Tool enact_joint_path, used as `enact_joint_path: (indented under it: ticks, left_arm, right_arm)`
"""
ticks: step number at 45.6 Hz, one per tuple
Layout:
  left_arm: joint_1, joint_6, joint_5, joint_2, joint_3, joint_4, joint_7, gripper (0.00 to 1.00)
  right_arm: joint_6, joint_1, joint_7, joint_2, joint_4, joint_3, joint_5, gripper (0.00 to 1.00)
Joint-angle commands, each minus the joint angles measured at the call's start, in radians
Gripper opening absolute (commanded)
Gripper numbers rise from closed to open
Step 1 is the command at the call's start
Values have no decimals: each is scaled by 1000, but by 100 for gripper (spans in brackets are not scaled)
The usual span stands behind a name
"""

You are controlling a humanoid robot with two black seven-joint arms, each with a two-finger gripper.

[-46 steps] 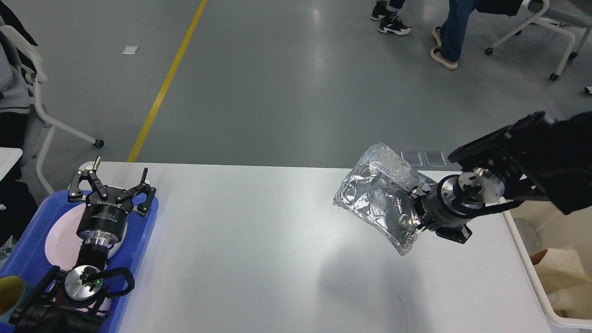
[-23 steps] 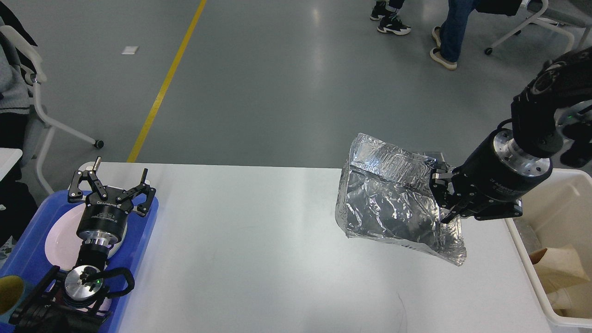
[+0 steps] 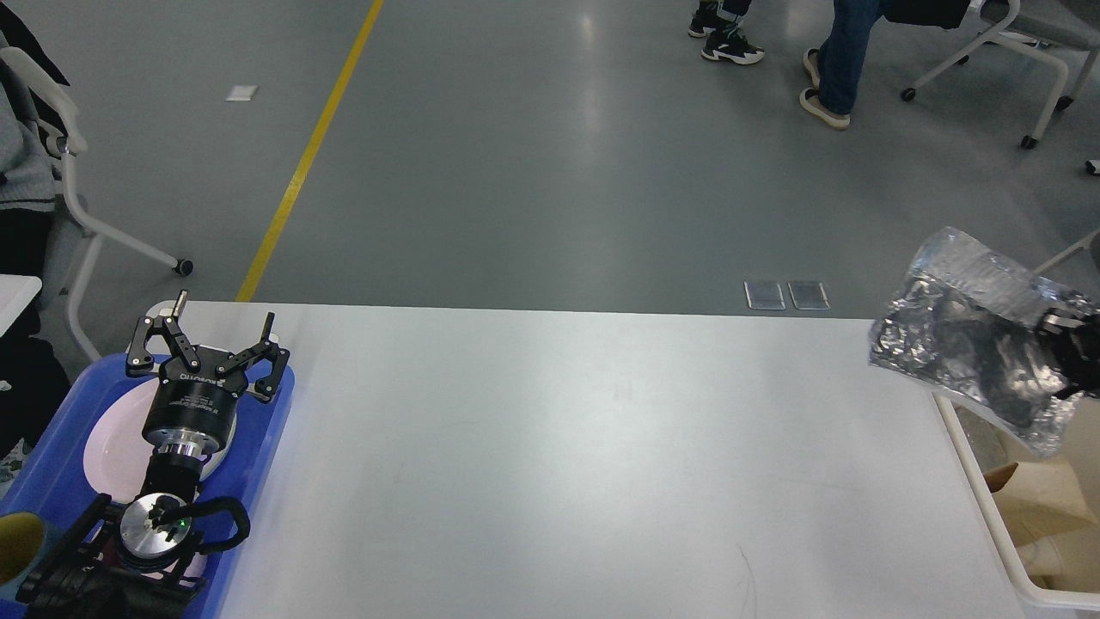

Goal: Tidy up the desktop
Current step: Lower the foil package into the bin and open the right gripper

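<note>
Over the bin (image 3: 988, 507) beside the desktop (image 3: 559, 447): crumpled foil bag (image 3: 971, 344) pinched in right claw (image 3: 1061, 344), hanging just above bin; left claw (image 3: 206, 344) spread wide, far off.

Left arm all black; left gripper (image 3: 206, 337) with two skeletal linkage fingers (image 3: 156, 337), metal pins at tips. Cylindrical black gripper body with white printed lettering, unreadable. Polished silver ring below it, then narrow black neck. Round silver wrist disc with small green light and dark screws. Black cable looped beside disc. Right gripper (image 3: 1070, 352) only a dark fragment at frame edge.
</note>
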Motion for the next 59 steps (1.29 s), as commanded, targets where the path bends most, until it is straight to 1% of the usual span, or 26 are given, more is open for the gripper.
enact_joint_path:
  ticks: [1,7,12,14,18,23,29,34,45,51,57,58,59]
  left_arm:
    - [0,0,0,0,0,0,0,96]
    - [0,0,0,0,0,0,0,96]
    - [0,0,1,0,0,0,0,96]
    - [0,0,0,0,0,0,0,96]
    - [0,0,0,0,0,0,0,96]
    - [0,0,0,0,0,1,0,96]
    - [0,0,1,0,0,1,0,96]
    - [0,0,0,0,0,1,0,96]
    - [2,0,0,0,0,0,0,96]
    - [0,0,0,0,0,1,0,96]
    - [0,0,0,0,0,1,0,96]
    - [0,0,0,0,0,1,0,96]
    - [0,0,0,0,0,1,0,96]
  right_arm:
    - [-51,-263,5,-73,-250,67,-2,0]
    - [-105,-574,5,-89,-517,238,-2,0]
    - [-134,-791,7,-81,-727,375,-6,0]
    - [-160,-900,8,-72,-842,419,-6,0]
    - [-215,-1087,15,11,-1025,469,-5,0]
    - [-318,-1253,15,92,-1174,512,-5,0]
    - [-477,-1357,15,143,-1217,504,-6,0]
    - [-542,-1431,13,180,-1251,499,-8,0]
    - [-556,-1478,13,189,-1268,518,-5,0]
    - [-556,-1500,11,222,-1268,519,-5,0]
    - [-556,-1509,11,230,-1268,519,-5,0]
    - [-556,-1509,11,230,-1268,519,-5,1]
    - [-556,-1509,11,230,-1268,518,-5,6]
